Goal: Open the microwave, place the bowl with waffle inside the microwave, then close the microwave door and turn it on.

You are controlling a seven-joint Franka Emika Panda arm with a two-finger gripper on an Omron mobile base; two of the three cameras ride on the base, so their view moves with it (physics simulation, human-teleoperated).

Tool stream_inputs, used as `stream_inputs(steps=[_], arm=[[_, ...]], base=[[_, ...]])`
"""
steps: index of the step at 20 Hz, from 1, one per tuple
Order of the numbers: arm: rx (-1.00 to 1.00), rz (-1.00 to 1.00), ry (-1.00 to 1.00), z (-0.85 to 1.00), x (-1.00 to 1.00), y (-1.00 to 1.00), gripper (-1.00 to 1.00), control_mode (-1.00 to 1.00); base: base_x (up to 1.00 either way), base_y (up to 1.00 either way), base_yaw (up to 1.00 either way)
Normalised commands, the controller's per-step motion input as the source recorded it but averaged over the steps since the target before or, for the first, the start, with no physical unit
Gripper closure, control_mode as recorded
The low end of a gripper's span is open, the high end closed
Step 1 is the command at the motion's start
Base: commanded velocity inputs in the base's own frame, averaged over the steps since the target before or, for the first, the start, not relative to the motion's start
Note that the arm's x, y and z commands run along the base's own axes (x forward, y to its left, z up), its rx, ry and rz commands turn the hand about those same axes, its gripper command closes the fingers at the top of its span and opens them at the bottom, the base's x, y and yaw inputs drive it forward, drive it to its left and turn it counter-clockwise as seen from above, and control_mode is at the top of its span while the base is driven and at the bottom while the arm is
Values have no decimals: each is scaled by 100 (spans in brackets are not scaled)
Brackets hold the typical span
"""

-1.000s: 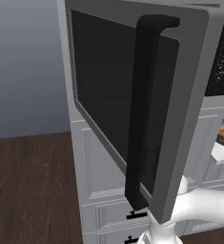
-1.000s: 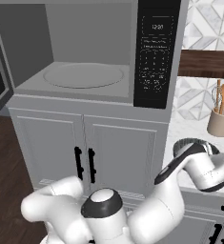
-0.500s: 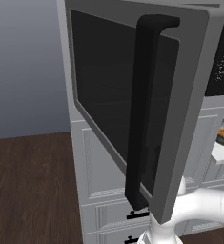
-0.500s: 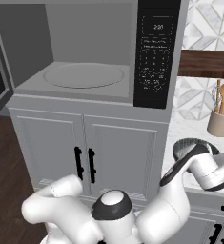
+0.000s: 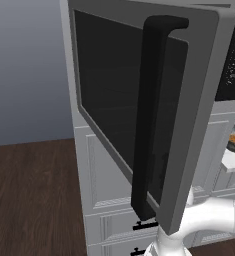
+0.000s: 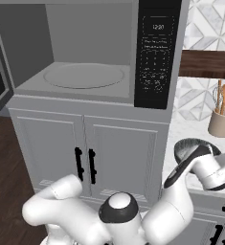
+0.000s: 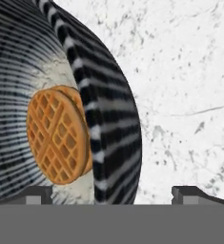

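the microwave door (image 5: 154, 110) stands swung wide open, its dark glass and long black bar handle (image 5: 149, 120) turned out into the room. behind it the microwave (image 6: 99, 52) shows its grey hollow, with the round glass turntable (image 6: 83, 75) lying flat on the floor of the cavity and the black keypad panel (image 6: 156, 52) at its right side. below are grey cabinet doors (image 6: 85, 153) with small black handles.

the arm bends low and off to the right, over the marble counter (image 7: 189, 76). from the hand's own camera the gripper (image 7: 113, 195) has its two dark finger tips (image 7: 189, 194) set far apart, nothing pinched between them. the bowl (image 7: 108, 124), black and white striped, sits on the counter with its near rim passing between those tips; whether either tip touches it i cannot tell. the waffle (image 7: 58, 134), round and orange-brown with a grid pattern, lies inside the bowl.

in the left base view the bowl peeks out at the right edge, near the counter's front edge. in the right base view, further back on the counter, against the patterned wall tiles, stands a pale crock of wooden utensils (image 6: 221, 117), under a dark wooden shelf (image 6: 207, 63).
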Motion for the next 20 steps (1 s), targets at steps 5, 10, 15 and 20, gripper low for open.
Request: stream_inputs(steps=[5,10,15,20], arm=[[1,0,5,-10,7,0,100,-100],[0,0,0,0,0,0,100,-100],[0,0,0,0,-5,0,100,-100],[0,-2,-7,14,-69,0,100,-100]], base=[[0,0,0],[0,0,0],[0,0,0],[0,0,0]])
